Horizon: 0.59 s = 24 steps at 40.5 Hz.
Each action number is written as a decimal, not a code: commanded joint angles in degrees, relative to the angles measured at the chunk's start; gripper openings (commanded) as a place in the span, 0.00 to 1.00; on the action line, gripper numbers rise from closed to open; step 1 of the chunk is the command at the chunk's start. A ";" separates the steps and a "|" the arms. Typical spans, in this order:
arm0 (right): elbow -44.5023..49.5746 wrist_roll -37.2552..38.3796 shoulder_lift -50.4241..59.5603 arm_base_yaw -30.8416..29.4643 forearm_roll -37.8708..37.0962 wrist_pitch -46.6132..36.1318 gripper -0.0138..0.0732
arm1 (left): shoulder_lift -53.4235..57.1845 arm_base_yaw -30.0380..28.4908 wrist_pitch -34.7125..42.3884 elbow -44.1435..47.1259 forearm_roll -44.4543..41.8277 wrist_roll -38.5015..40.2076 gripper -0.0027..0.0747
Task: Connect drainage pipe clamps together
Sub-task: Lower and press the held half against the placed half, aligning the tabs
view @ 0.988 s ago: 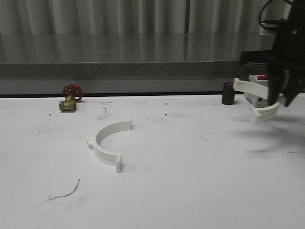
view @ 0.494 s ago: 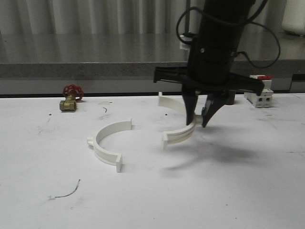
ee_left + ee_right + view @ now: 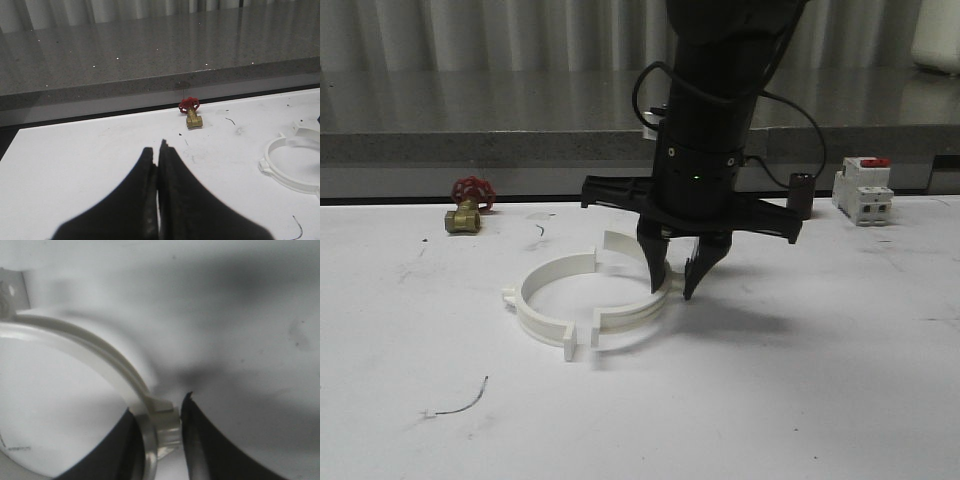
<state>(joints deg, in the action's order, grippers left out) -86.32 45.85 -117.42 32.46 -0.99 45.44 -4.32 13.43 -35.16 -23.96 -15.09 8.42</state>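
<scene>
One white half-ring drainage pipe clamp lies flat on the white table, left of centre. My right gripper points straight down, shut on the curved middle of the other half-ring clamp. That half's open side faces the lying one, so the two outline a ring. Their end tabs sit close together at front and back with small gaps. In the right wrist view the held clamp's band curves away from the right gripper. My left gripper is shut on nothing, over bare table, with the clamps off to its side.
A brass valve with a red handwheel sits at the back left, also in the left wrist view. A white breaker with a red top and a dark cylinder stand back right. A thin wire lies front left. A grey ledge borders the back.
My right arm has swept from the far right to the table's centre, carrying its clamp half and lowering it beside the lying half. The lying half has not moved.
</scene>
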 commanded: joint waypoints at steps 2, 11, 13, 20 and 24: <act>-2.64 0.76 2.43 0.18 -0.76 -0.90 0.39 | -0.79 0.02 4.58 -1.34 -0.10 0.15 0.01; -2.64 1.18 2.07 0.18 -0.70 -1.27 0.39 | -0.79 0.02 4.58 -1.34 -0.10 0.15 0.01; -2.64 1.18 1.75 0.18 -0.19 -1.27 0.39 | -0.79 0.02 4.58 -1.34 -0.10 0.15 0.01; -2.64 1.18 0.96 0.18 0.35 -1.68 0.39 | -0.79 0.02 4.58 -1.34 -0.10 0.15 0.01; -2.64 1.18 0.75 0.18 0.99 -2.41 0.39 | -0.79 0.02 4.58 -1.34 -0.10 0.15 0.01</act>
<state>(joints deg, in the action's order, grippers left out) -87.23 47.00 -119.79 32.60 -0.40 45.03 -4.32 13.43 -35.16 -23.96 -15.09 8.42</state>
